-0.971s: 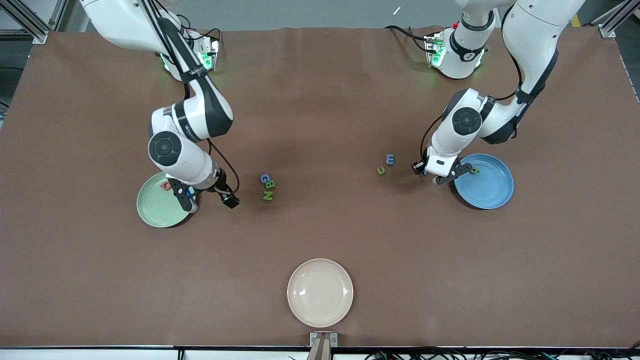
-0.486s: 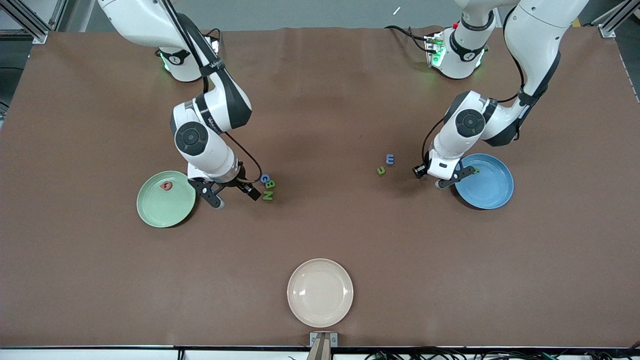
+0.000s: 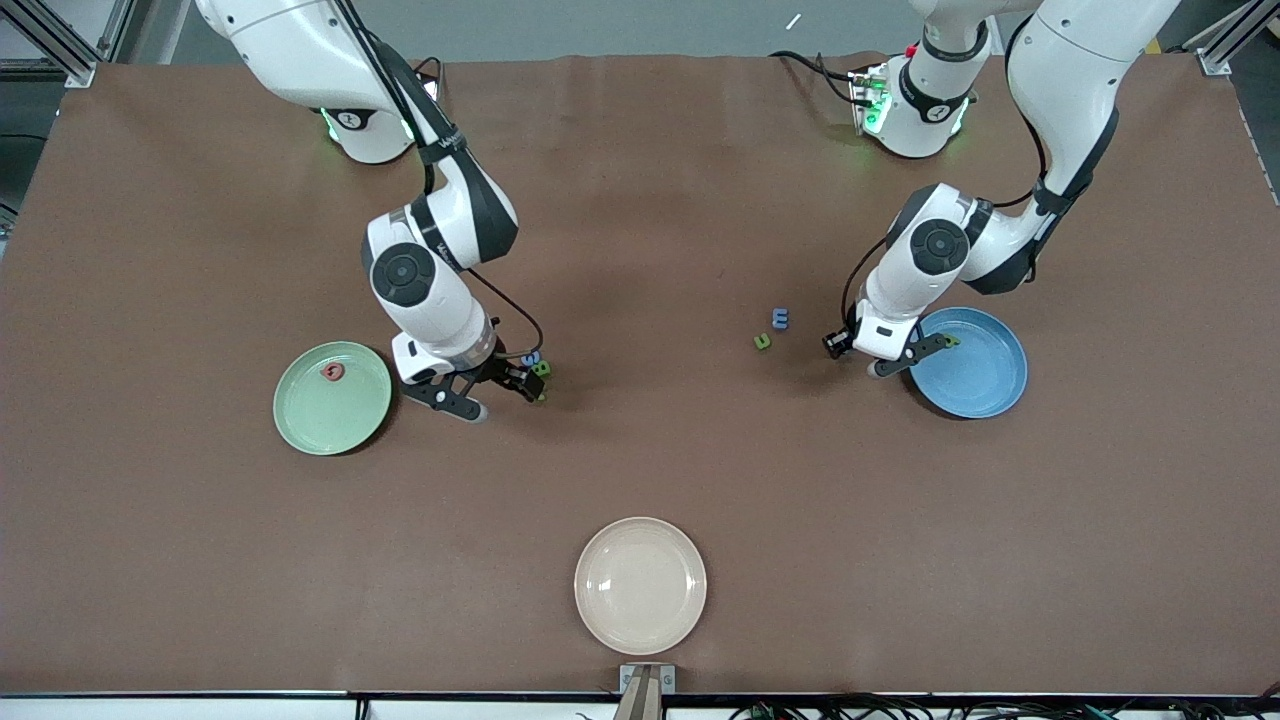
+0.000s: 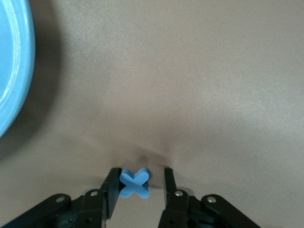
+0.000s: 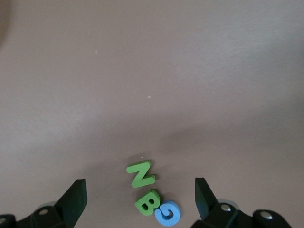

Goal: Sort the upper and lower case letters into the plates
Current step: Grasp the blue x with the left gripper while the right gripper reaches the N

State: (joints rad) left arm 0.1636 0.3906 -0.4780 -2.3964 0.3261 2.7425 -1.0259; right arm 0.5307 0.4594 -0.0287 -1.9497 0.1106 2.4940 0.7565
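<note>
The brown tabletop (image 3: 640, 460) carries three round plates: a cream-beige plate (image 3: 640, 585) nearest the front camera, a pale mint green plate (image 3: 332, 398) toward the right arm's end and a sky blue plate (image 3: 970, 362) toward the left arm's end. The right gripper (image 3: 497, 395) hangs low over a cluster of three letters near the middle of the tabletop, its fingers (image 5: 76, 199) spread wide with nothing between them; its wrist view shows a green N (image 5: 140, 174), a green B (image 5: 147, 203) and a blue G (image 5: 167, 213) lying flat, touching one another in a row. The left gripper (image 3: 868, 352) is down at the tabletop just beside the sky blue plate, on the side toward the table's middle. Its fingers (image 4: 110, 192) stand narrowly apart around a blue x (image 4: 134, 183); one finger touches the letter, while whether the second one does cannot be told. A red letter (image 3: 333, 372) lies in the mint green plate, and a small green letter (image 3: 950, 341) sits in the blue plate near its rim. Between the two grippers, a blue m (image 3: 781, 318) and a green u (image 3: 762, 341) lie near each other on the bare tabletop, apart from both plates.
</note>
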